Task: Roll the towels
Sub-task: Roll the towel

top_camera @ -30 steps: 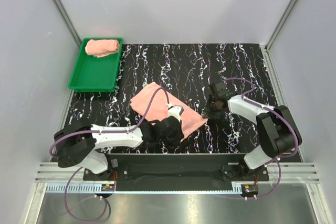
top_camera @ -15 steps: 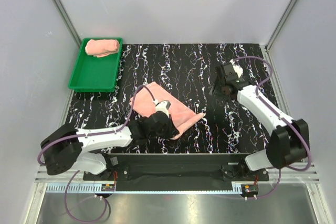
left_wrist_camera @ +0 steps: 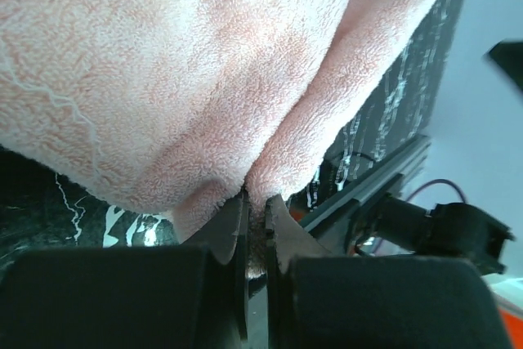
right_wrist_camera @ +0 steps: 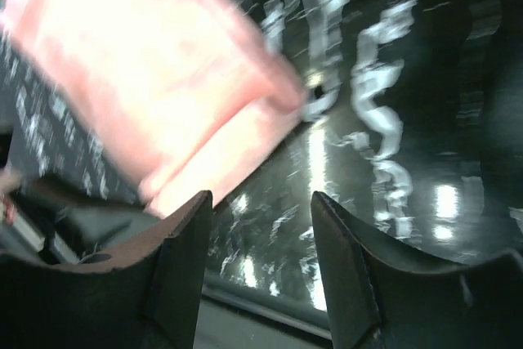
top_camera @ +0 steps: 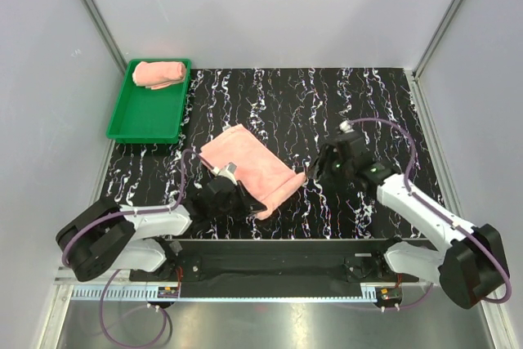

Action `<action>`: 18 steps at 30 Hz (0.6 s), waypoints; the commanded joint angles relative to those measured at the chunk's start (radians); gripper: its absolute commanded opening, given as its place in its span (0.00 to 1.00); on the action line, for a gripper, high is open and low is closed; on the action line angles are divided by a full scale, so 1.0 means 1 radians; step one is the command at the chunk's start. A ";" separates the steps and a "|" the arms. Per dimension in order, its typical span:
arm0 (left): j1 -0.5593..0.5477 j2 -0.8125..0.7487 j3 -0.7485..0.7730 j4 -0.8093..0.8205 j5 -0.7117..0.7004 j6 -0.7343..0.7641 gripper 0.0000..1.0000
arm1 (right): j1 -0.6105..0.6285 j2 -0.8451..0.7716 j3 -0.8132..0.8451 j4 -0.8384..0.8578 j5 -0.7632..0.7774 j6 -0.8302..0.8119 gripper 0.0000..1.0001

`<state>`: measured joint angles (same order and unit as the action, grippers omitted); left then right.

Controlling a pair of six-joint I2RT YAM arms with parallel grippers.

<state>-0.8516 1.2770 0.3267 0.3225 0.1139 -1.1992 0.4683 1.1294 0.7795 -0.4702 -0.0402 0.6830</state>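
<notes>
One salmon-pink towel lies doubled over on the black marbled table, left of centre. My left gripper is at the towel's near edge. In the left wrist view the left gripper is shut on a fold of the towel. My right gripper hovers just off the towel's right corner. In the blurred right wrist view the right gripper is open with only table between its fingers, and the towel lies ahead to the left. A second towel sits rolled in the green tray.
The green tray is at the far left corner by the left wall. Aluminium frame posts and white walls bound the table. The black mounting rail runs along the near edge between the arm bases.
The left arm has moved a little to the left, dragging the towel left with its gripped edge. The right gripper opened, swung out to the far side, then came back to the towel's right corner.
</notes>
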 commanded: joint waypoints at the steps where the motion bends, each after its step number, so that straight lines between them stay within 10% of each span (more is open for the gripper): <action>1: 0.023 0.004 -0.031 0.144 0.062 -0.104 0.00 | 0.096 0.025 -0.046 0.203 -0.116 0.019 0.59; 18: 0.157 0.173 -0.080 0.237 0.213 -0.211 0.00 | 0.196 0.247 -0.193 0.610 -0.208 0.116 0.58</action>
<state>-0.7238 1.4147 0.2741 0.5262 0.2955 -1.3884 0.6514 1.3701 0.6006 0.0216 -0.2226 0.7826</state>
